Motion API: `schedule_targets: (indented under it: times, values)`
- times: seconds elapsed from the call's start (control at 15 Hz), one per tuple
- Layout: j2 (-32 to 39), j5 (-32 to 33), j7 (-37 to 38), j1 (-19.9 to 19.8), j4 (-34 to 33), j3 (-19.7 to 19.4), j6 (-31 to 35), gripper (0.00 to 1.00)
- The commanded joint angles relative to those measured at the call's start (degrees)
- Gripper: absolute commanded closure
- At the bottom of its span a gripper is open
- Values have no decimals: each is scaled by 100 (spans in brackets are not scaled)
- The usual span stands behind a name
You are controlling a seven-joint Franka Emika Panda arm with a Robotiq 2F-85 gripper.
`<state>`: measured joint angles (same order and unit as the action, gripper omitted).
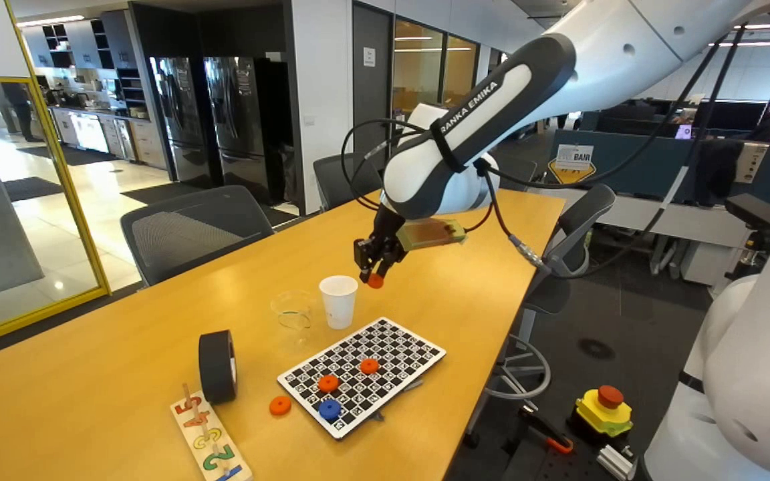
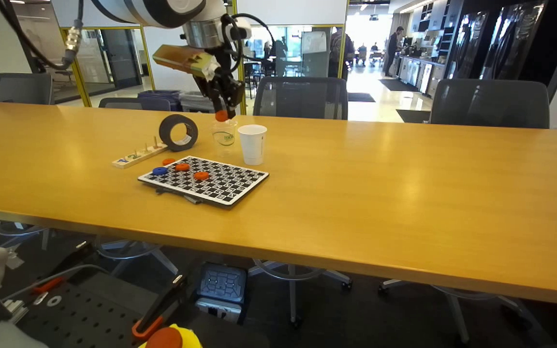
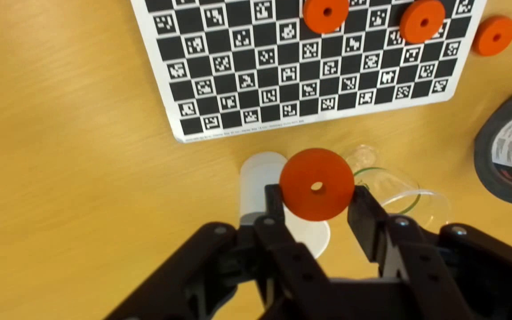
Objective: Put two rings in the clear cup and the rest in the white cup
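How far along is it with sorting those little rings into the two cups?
Done: nothing I can see; the clear cup shows no ring inside, and the white cup hides its bottom.
Under way: the hand grips an orange ring in the air.
Left: dropping that one, then two orange rings on the checkered board and another orange ring on the table beside it. Perhaps the board's blue piece too.

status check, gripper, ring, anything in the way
Gripper closed on orange ring, aloft. White cup and clear cup upright side by side, ring in neither. No obstruction seen.
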<state>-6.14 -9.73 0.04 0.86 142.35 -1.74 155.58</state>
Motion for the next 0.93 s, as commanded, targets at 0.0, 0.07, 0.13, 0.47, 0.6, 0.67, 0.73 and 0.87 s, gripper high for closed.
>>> schedule_targets:
  times: [0.0, 0.07, 0.13, 0.47, 0.6, 0.67, 0.73, 0.87]
  values:
    - [790, -455, -495, 37, -1081, -36, -307, 79]
    - [963, -518, -559, -1, -1310, -8, -417, 79]
    - [1160, -535, -570, -42, -1560, 21, -523, 79]
    - [1995, -493, -500, -244, -2602, 99, -1030, 79]
    - [2226, -512, -511, -331, -2900, 139, -1229, 79]
    - [2326, -498, -490, -365, -3007, 149, -1286, 79]
    - [2415, -487, -471, -395, -3106, 156, -1341, 79]
    - [2569, -490, -467, -464, -3281, 174, -1446, 79]
